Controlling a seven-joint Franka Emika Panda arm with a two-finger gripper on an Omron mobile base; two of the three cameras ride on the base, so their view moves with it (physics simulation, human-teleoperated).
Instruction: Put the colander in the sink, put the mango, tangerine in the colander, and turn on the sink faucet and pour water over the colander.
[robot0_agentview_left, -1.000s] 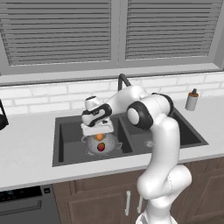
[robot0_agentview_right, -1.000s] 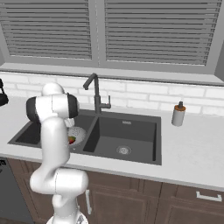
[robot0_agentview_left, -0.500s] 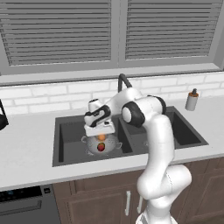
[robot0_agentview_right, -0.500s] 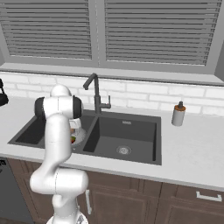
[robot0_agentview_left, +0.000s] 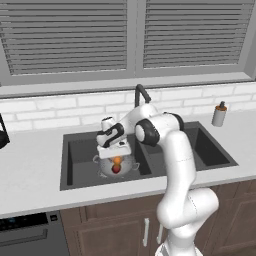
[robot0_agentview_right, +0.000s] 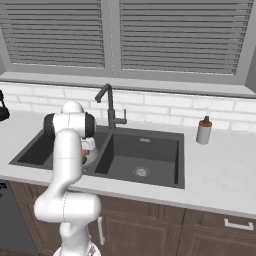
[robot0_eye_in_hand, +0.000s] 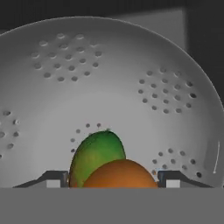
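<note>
The silvery colander (robot0_agentview_left: 129, 167) (robot0_eye_in_hand: 131, 87) stands in the left basin of the dark sink (robot0_agentview_left: 80, 155) (robot0_agentview_right: 145, 150). Inside it lies the mango (robot0_agentview_left: 116, 170), whose green side (robot0_eye_in_hand: 96, 151) faces the hand view. The orange tangerine (robot0_agentview_left: 117, 160) (robot0_eye_in_hand: 120, 175) sits on top of the mango. My gripper (robot0_agentview_left: 116, 152) (robot0_eye_in_hand: 113, 179) hangs just above the fruit, open. Its fingertips (robot0_eye_in_hand: 54, 178) stand wide on either side of the tangerine without pressing it. The gooseneck faucet (robot0_agentview_left: 141, 95) (robot0_agentview_right: 106, 102) rises behind the sink divider, and no stream comes from it.
A soap dispenser (robot0_agentview_left: 218, 115) (robot0_agentview_right: 202, 131) stands on the counter right of the sink. A dark object (robot0_agentview_left: 1, 135) sits at the far left edge of the counter. My arm's elbow (robot0_agentview_left: 150, 127) hangs over the divider. The right basin (robot0_agentview_right: 142, 172) holds just its drain.
The elbow has swung back toward the faucet. The hand has stayed over the colander and dropped slightly, with the tangerine still right under it.
</note>
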